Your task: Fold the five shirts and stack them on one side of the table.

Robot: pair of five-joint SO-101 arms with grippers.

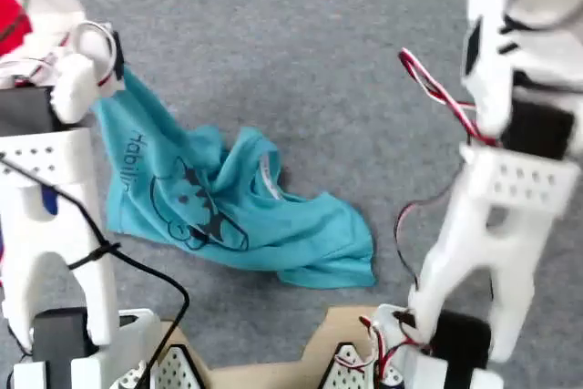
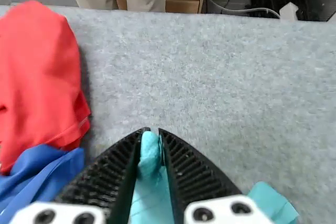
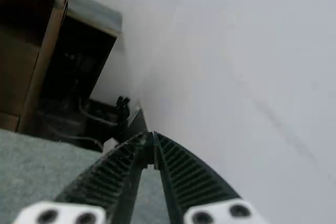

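- We start at the left gripper (image 2: 151,131): its jaws are pinched tight on a fold of the teal shirt (image 2: 149,156), and the cloth fills the narrow slot between them.
- From the high view we see that pinched corner held up at the left side of the table, and the rest of the teal shirt (image 1: 237,216) trails down from it. It lies crumpled in the middle of the grey table cover (image 1: 301,52), dark print facing up.
- Just beside the left gripper we have 2 more garments: a red shirt (image 2: 37,72) bunched on the cover, with a blue shirt (image 2: 37,174) partly under its near edge.
- Over to the right gripper (image 3: 153,138): jaws closed tip to tip, nothing between them. It is raised off the table and points towards a pale wall (image 3: 247,51).
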